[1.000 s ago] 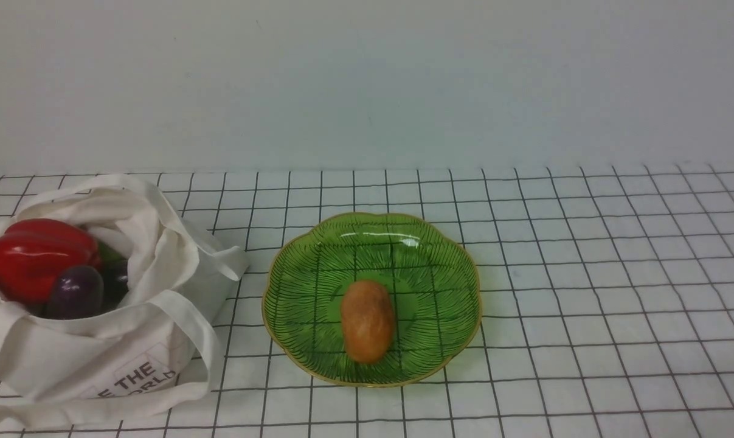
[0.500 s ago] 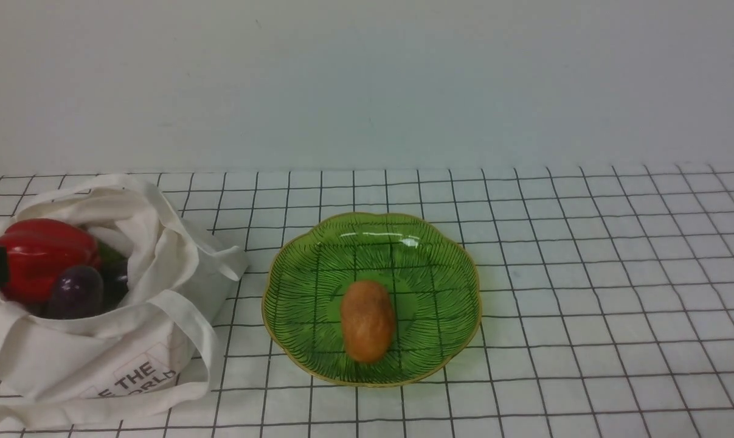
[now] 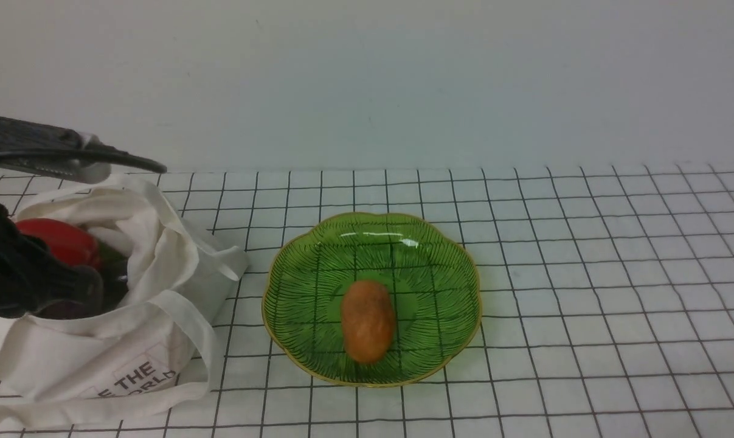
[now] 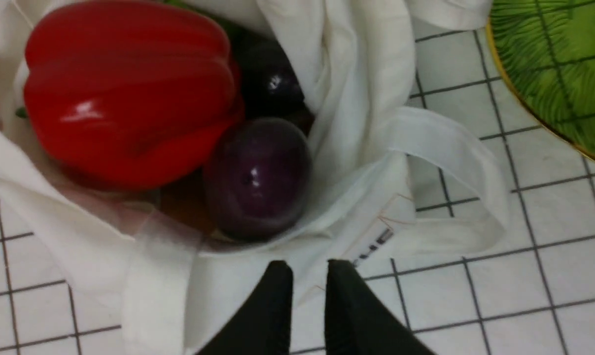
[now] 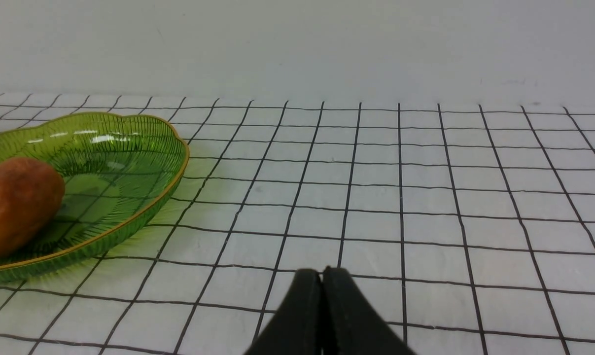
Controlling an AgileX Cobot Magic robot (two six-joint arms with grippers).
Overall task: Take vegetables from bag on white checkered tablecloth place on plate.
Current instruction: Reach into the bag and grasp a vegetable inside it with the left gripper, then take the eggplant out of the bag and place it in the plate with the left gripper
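Observation:
The off-white bag (image 3: 99, 347) lies open at the left on the white checkered tablecloth (image 3: 585, 274). The red bell pepper (image 3: 62, 240) sits inside it. In the left wrist view the pepper (image 4: 124, 93) lies beside the dark purple eggplant (image 4: 258, 177), end-on in the bag's (image 4: 356, 207) mouth. My left gripper (image 4: 308, 266) hovers over the bag's near edge, close to the eggplant, jaws a narrow gap apart and empty. The orange-brown potato (image 3: 367, 320) lies on the green plate (image 3: 439, 255). My right gripper (image 5: 321, 272) is shut and empty, low over the cloth beside the plate (image 5: 129, 162).
My black left arm (image 3: 14, 274) covers the bag's left side and most of the eggplant in the front view. A bag strap (image 3: 202, 340) loops on the cloth between bag and plate. A plain pale wall (image 3: 367, 85) rises behind the table.
My left arm has come in from the left edge and now reaches over the bag, covering part of the pepper and the eggplant. Plate, potato and bag have not moved.

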